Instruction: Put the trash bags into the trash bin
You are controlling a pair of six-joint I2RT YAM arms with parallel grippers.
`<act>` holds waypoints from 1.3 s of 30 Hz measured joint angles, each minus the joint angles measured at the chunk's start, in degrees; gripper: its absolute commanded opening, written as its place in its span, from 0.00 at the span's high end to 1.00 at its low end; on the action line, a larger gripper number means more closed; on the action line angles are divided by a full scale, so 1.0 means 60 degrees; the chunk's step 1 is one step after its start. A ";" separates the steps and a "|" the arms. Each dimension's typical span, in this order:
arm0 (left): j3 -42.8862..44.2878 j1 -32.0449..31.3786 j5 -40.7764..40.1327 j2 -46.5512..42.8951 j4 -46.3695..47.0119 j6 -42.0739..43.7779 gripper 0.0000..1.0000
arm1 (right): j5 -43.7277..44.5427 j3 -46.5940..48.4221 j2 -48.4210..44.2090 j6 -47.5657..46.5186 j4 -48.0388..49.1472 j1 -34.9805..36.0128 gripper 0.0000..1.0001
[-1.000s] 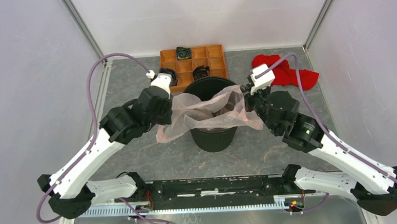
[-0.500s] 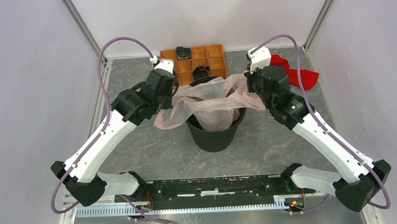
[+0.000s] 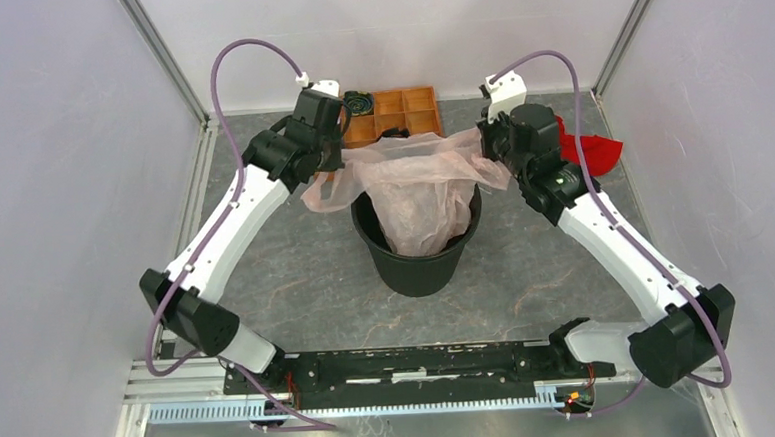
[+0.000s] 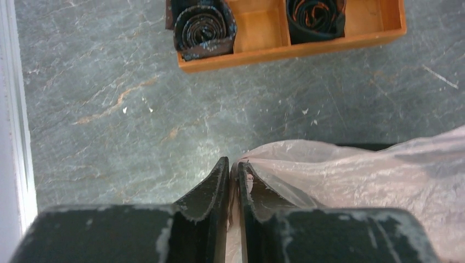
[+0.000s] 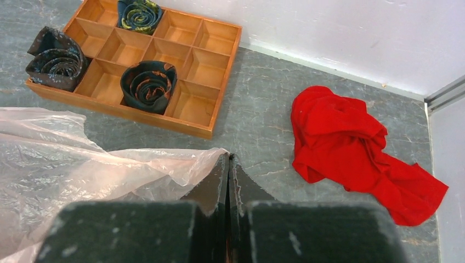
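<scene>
Tabletop (image 3: 297, 283) is a grey stone-look slab with paler veins and a few rusty streaks, plus little white scuffs. Plain white walls box it in: back wall (image 3: 394, 28), left wall (image 3: 52, 196), right wall (image 3: 728, 110). Aluminium posts (image 3: 162, 55) stand in both far corners. A ribbed metal rail (image 3: 373, 404) runs along the near edge. Light's even, shadows soft.
</scene>
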 measured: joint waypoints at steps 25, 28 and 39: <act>-0.1738 0.0189 0.0222 -0.0892 -0.0375 -0.0525 0.15 | -0.1195 -0.1468 -0.1749 0.0503 -0.0947 -0.0350 0.25; -0.1701 0.0189 -0.0186 -0.1045 -0.0882 -0.0947 0.04 | -0.0787 -0.1501 -0.2204 0.0721 -0.1107 -0.0350 0.08; -0.1956 0.0229 -0.0393 -0.3060 -0.1133 -0.2699 0.00 | 0.0273 -0.1829 -0.3144 0.1738 -0.1581 0.0408 0.02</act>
